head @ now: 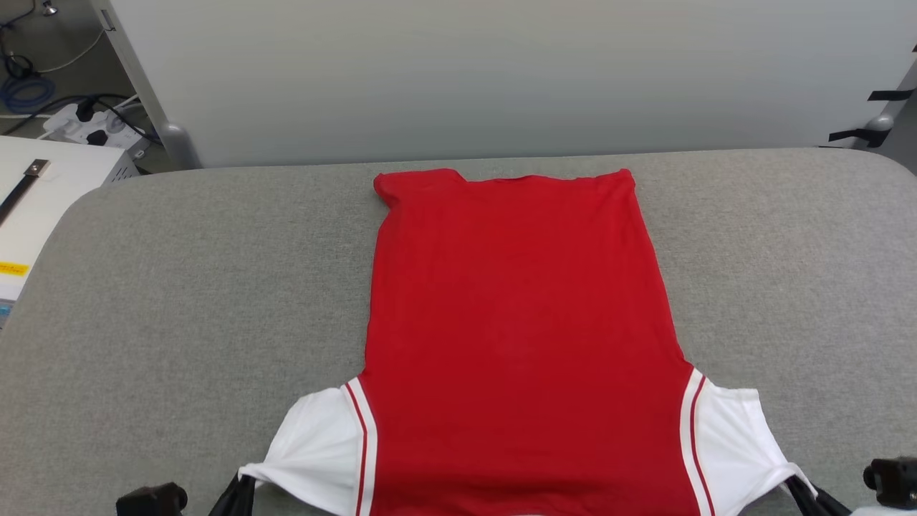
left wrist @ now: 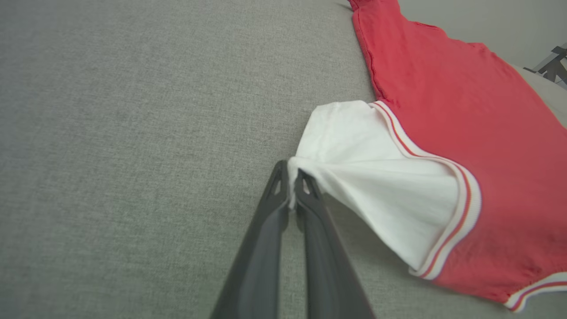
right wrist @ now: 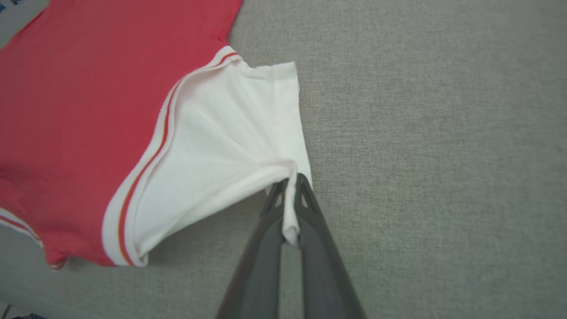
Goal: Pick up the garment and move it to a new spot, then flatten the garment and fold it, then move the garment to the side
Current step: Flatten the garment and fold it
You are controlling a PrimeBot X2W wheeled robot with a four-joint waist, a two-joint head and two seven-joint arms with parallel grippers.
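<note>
Garment [head: 516, 322] spread flat; left jaws, right jaws each clenched on one white sleeve tip.

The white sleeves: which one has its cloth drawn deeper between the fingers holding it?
The right sleeve: a white strip hangs down between the right fingers. The left sleeve is caught only at the tips of the left fingers.

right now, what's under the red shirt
The garment lies on the grey table, which shows beside and beyond it. Anything directly beneath, and the shirt's underside, is covered.
</note>
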